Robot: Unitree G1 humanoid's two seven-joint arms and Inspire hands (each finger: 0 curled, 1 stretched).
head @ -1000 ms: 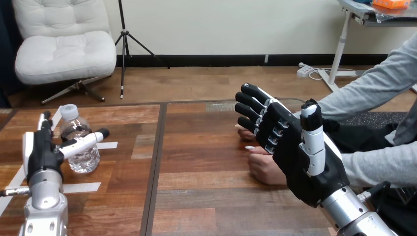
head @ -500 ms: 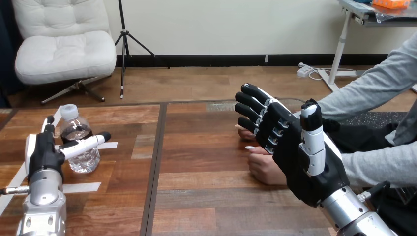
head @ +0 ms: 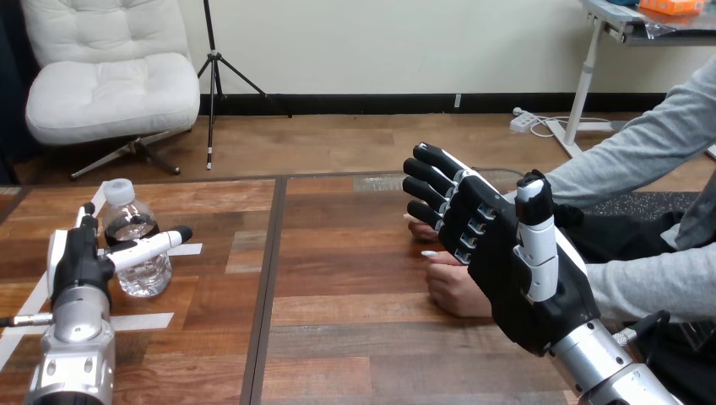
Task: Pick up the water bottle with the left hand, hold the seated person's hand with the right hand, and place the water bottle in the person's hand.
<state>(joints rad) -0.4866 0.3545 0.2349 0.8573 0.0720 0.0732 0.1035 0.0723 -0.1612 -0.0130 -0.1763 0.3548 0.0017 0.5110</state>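
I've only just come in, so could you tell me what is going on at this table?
The robot is about to pass a water bottle to a person seated at the table's right side. Its left hand is at the clear water bottle, which stands upright on the wooden table between the hand's straight thumb and fingers, not yet lifted. Its right hand is raised, fingers straight, in front of the person's hands, which rest on the table; it holds neither.
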